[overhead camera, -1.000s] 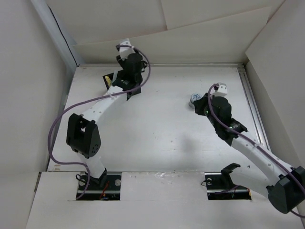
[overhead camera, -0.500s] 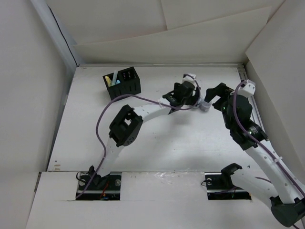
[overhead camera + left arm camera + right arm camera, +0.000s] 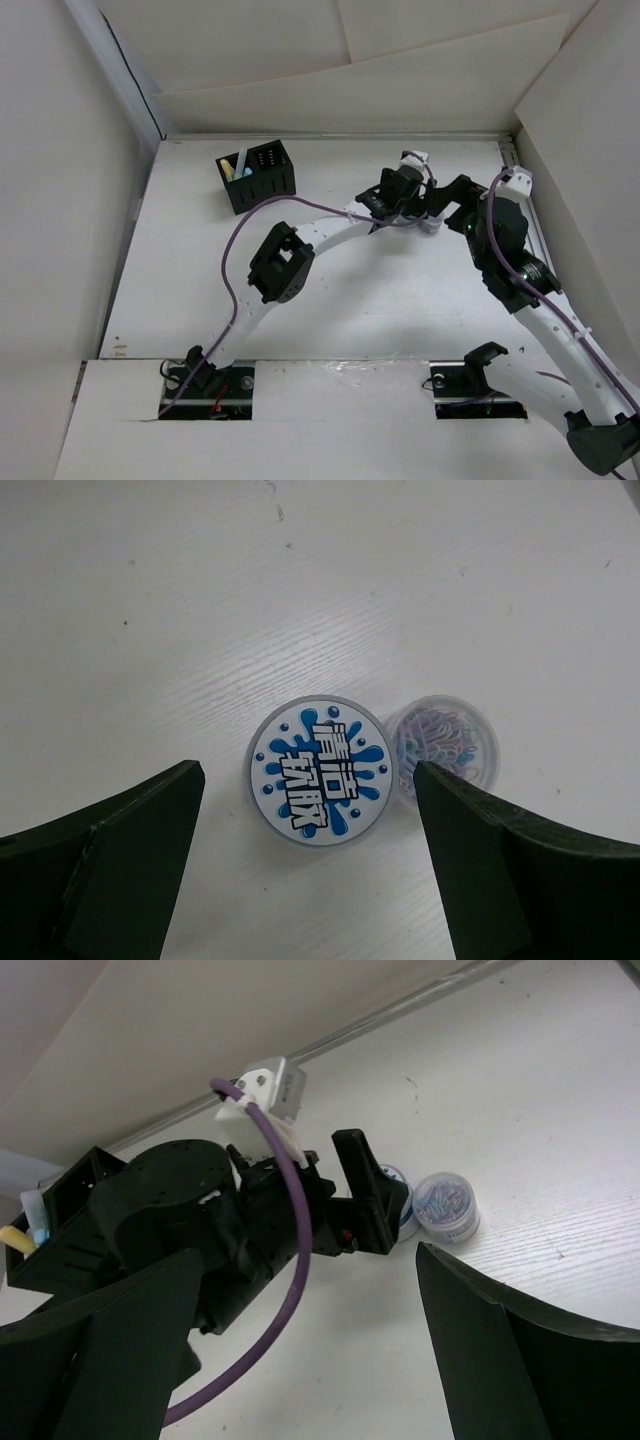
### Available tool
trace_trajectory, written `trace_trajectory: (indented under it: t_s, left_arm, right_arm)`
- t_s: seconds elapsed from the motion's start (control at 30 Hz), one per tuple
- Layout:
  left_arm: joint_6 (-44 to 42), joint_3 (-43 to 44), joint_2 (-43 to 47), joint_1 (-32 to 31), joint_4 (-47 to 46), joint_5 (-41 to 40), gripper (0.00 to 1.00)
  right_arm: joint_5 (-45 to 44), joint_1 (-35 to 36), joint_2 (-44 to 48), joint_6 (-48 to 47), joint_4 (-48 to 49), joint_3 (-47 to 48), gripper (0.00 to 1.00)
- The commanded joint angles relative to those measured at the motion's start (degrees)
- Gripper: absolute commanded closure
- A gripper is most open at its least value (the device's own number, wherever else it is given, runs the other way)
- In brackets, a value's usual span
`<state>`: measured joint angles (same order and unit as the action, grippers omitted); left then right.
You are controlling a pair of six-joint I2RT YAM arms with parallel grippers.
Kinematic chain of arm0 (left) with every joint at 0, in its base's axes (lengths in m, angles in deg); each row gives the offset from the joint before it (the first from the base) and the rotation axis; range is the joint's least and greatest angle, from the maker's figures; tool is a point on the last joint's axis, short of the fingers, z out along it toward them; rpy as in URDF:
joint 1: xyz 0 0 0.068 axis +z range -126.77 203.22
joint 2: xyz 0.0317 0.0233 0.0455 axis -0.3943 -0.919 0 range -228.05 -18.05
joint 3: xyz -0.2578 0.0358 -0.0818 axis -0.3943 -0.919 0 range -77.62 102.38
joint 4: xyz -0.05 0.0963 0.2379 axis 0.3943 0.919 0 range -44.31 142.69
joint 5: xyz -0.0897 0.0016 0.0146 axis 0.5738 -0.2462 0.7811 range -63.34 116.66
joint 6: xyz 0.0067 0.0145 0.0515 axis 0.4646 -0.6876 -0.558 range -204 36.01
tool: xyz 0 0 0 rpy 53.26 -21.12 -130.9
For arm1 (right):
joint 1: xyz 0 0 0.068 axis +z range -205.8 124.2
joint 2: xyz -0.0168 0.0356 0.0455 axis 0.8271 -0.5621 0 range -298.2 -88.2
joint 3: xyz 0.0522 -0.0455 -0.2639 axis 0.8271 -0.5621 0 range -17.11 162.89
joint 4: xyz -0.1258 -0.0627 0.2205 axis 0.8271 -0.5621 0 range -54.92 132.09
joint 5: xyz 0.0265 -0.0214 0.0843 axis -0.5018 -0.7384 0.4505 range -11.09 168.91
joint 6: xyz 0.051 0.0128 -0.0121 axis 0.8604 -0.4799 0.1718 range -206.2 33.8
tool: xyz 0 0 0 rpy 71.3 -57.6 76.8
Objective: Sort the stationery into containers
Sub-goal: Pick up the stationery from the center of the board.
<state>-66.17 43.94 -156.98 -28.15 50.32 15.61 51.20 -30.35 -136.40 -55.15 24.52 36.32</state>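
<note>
Item: left pincer, fingers set wide, gripping nothing. Directly between its two dark fingertips, apart from both, lies a round tin, flat on the white table, lid up, with a white label that bears a blue splash and printed characters. Touching or just beside the tin, on the side of the finger at the right of the left wrist view and close ahead of that fingertip, stands a clear tub, smaller than the tin, full of coloured paper clips. Item: right pincer, also spread wide and empty, held near the left pincer and facing it; in its own view the left arm's wrist fills the gap between its fingers, with a purple cable looping across. The tin shows only as a blue-and-white sliver behind the left pincer's finger, and the tub stands in the open beyond the right pincer's right-hand fingertip. Item: black organiser box, two compartments, sides pierced with grid holes, well apart from both pincers, far off to the left pincer's rear near the table's far left corner. One compartment holds a yellow stick and a light blue stick, both leaning; what the other compartment holds cannot be told.
</note>
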Motion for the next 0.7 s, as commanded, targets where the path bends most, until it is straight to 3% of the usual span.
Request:
trace_trajectory:
  t_s: [0.0,0.23,0.4,0.67]
  left_arm:
    - [-1.5,4.3,-2.3,-0.1,2.4,-1.0,0.17]
    - [-2.0,7.6,-4.9,-0.1,2.9,-1.0,0.24]
    - [-2.0,6.7,-4.9,-0.1,2.9,-3.4,0.64]
    - [-2.0,-5.3,4.8,-0.1,-0.8,-10.7,0.88]
  right_arm:
    - [2.2,-0.9,0.8,-1.3,2.1,0.4,0.06]
    - [4.5,-0.9,0.8,-1.8,3.3,-1.3,0.06]
    - [5.1,-0.9,0.8,-2.3,3.9,-1.8,0.06]
    - [5.1,-0.9,1.4,-2.8,3.9,-2.4,0.06]
